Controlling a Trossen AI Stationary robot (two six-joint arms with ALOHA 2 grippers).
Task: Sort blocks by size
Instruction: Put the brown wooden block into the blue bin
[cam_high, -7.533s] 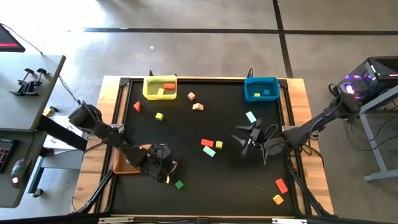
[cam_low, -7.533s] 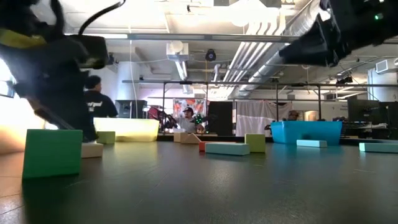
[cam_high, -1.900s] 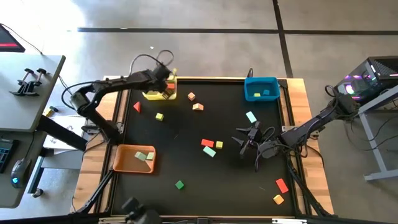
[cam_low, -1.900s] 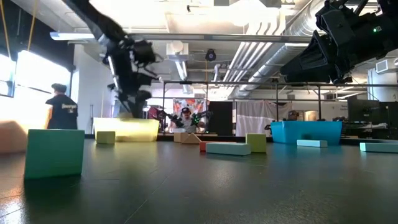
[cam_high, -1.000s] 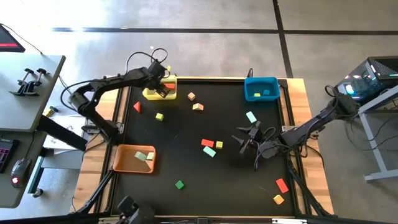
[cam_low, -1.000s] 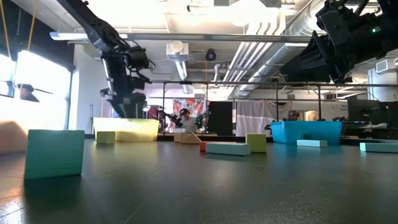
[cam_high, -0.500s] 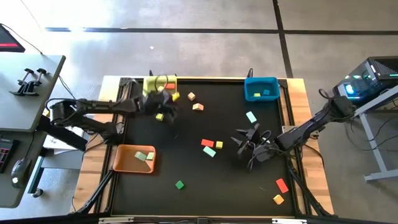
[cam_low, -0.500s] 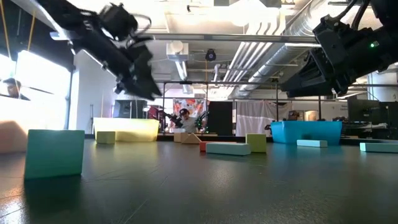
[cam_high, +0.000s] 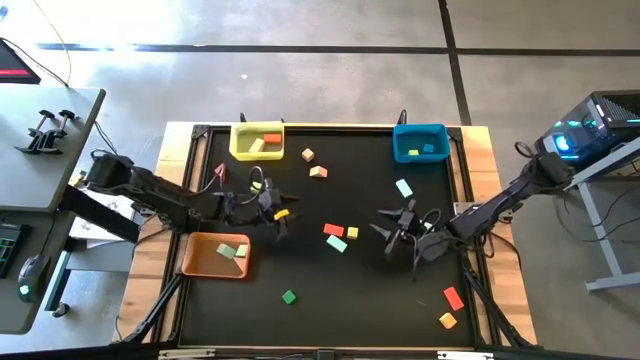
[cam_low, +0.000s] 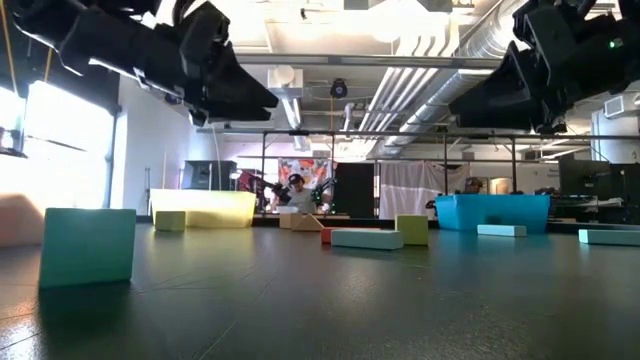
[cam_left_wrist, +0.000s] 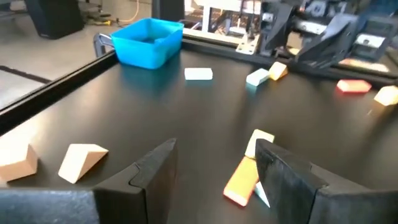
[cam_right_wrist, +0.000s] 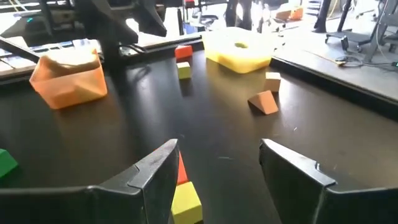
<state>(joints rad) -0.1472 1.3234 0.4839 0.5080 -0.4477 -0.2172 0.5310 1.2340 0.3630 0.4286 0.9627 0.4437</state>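
Sorting partly done. Nearest the front edge, loose: orange block (cam_high: 446, 321), red bar (cam_high: 453, 298), green cube (cam_high: 289, 297). Orange bin (cam_high: 197, 262) holds a couple of mint/yellow blocks.

Mid-table: left gripper (cam_high: 278, 212) hovers above the mat right of the orange bin, jaws apart, nothing between them. Right gripper (cam_high: 397, 228) hovers right of centre, jaws also apart and empty. Between them sits a loose cluster: red block (cam_high: 333, 230), yellow cube (cam_high: 352, 233), mint bar (cam_high: 337, 244). Mint bar (cam_high: 403, 188) lies just beyond the right gripper.

Far side: red wedge (cam_high: 220, 172), tan wedge (cam_high: 318, 172) and tan cube (cam_high: 307, 154) loose. Yellow bin (cam_high: 240, 148) and blue bin (cam_high: 400, 146) each hold a few blocks.

Judgement: roughly half left, about ten still on the mat.
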